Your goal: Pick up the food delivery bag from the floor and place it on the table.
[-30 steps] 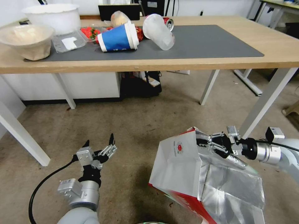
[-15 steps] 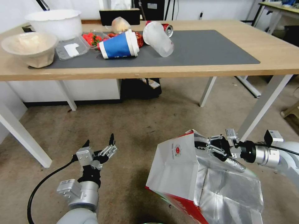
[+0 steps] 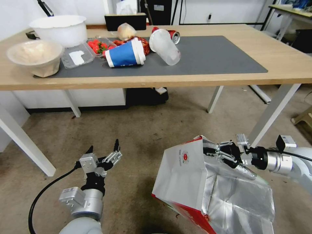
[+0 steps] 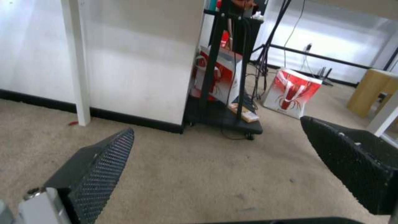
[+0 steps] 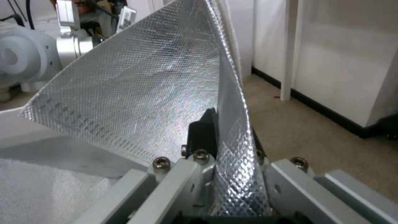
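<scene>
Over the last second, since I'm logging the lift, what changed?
The view shifted, so the head camera moved: the table sits lower in it now. The right tool stays clamped on the food delivery bag rim, the bag barely moved. The left tool hangs open, unchanged.

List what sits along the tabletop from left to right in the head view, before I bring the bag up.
Beige bowl → clear plastic lid → tipped blue paper cup → tipped frosted plastic cup → bare stretch of grey mat on the table.
</scene>
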